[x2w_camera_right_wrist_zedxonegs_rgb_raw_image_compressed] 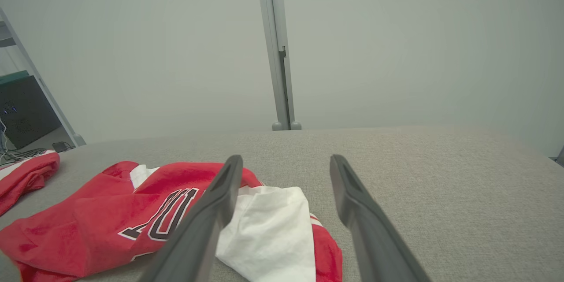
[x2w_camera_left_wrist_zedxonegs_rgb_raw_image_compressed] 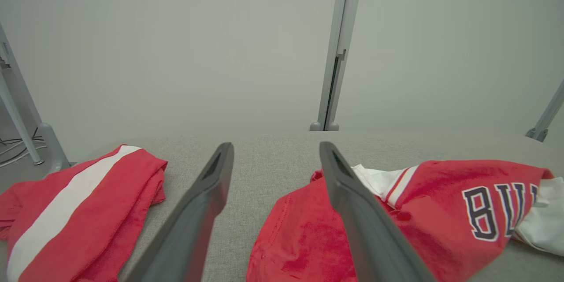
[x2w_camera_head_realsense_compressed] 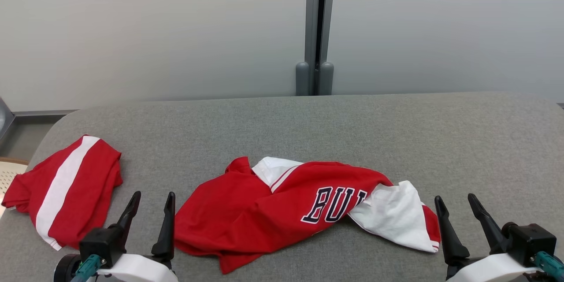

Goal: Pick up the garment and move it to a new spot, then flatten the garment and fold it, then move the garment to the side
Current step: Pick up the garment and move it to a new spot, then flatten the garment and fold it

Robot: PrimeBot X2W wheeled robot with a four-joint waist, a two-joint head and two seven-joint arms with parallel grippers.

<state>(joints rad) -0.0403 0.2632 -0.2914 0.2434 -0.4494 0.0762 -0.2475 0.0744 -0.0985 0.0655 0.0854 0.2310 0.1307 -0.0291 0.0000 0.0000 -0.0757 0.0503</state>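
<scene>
Head view: read "BU" and the start of a third letter in navy block letters (x2w_camera_head_realsense_compressed: pixel 332 205) edged white, across the red jersey (x2w_camera_head_realsense_compressed: pixel 229 216); rest of the word hidden under a white fold. Saw the jersey crumpled at the near middle of the table (x2w_camera_head_realsense_compressed: pixel 308 123), between the two grippers, with a white collar edge at its top and a white panel flopped over its right end. Noted a second red shirt (x2w_camera_head_realsense_compressed: pixel 66 189) with a broad white stripe, bunched at the table's left end, apart from the jersey.

Found the left gripper (x2w_camera_head_realsense_compressed: pixel 153 194) spread wide with nothing held, just beside the jersey's left edge, between jersey and shirt; could not tell whether touching cloth. Found the right gripper (x2w_camera_head_realsense_compressed: pixel 454 197) likewise spread wide and empty, just beside the jersey's right end.

Noted grey woven fabric covering the table, rounded at the far left corner. Saw a plain pale wall (x2w_camera_head_realsense_compressed: pixel 154 31) behind, split by a grey upright post (x2w_camera_head_realsense_compressed: pixel 318 31) with two rounded feet at table level. Left wrist view: caught cables (x2w_camera_left_wrist_zedxonegs_rgb_raw_image_compressed: pixel 17 147) on the floor by a grey frame leg (x2w_camera_left_wrist_zedxonegs_rgb_raw_image_compressed: pixel 48 141) at left.
</scene>
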